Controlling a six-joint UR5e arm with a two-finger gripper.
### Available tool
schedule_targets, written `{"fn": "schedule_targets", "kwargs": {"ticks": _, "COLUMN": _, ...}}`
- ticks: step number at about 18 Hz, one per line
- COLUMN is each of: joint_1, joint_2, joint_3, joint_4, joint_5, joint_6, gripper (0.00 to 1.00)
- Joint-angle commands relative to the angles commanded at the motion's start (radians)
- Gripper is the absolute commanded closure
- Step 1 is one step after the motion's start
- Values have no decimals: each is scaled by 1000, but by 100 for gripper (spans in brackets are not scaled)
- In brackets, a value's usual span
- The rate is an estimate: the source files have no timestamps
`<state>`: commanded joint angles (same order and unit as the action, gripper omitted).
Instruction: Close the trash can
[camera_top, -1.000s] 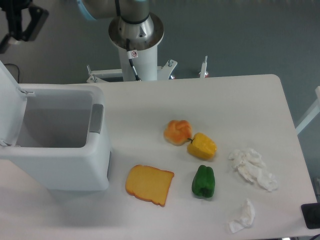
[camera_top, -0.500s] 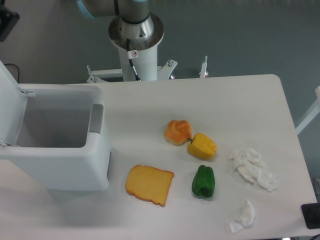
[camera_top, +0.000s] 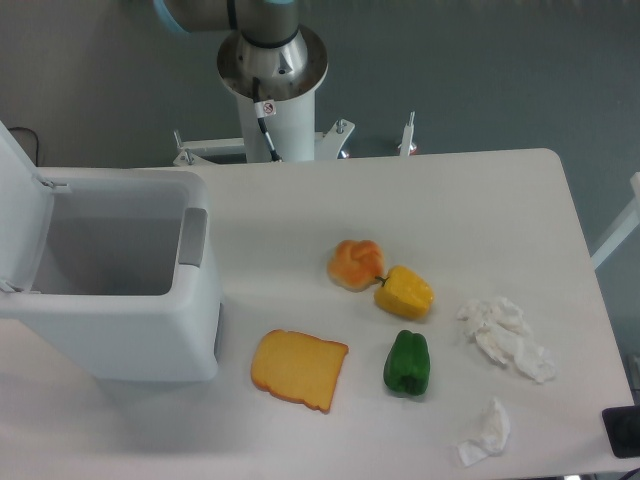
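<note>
Nothing of the claw shows in the camera view, so whether it is released or clenched cannot be told; only the arm's base column stands beyond the far edge of the table. At the table's left end sits the trash can, its lid swung up and leaning back at the left side, its cavity open and apparently bare, with the grey latch tab on the right rim. The lid stands raised, so the closing is judged not yet done. To the right, well apart from the can, lie one slice of bread, one orange bun touching one yellow pepper, one green pepper, and two crumpled tissues, loosely scattered like waste awaiting disposal
</note>
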<state>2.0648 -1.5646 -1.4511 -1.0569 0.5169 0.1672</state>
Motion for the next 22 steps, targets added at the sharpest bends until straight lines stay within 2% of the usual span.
{"fn": "schedule_targets", "kwargs": {"ticks": 7, "joint_1": -15, "joint_2": -17, "joint_3": -8, "joint_4": 0, "joint_5": 0, "joint_6": 2, "gripper": 0}}
{"fn": "schedule_targets", "kwargs": {"ticks": 11, "joint_1": -17, "joint_2": -15, "joint_3": -38, "joint_4": 0, "joint_5": 0, "joint_6": 3, "gripper": 0}}
{"fn": "schedule_targets", "kwargs": {"ticks": 22, "joint_1": -29, "joint_2": -25, "joint_3": -46, "joint_4": 0, "joint_5": 3, "joint_6": 8, "gripper": 0}}
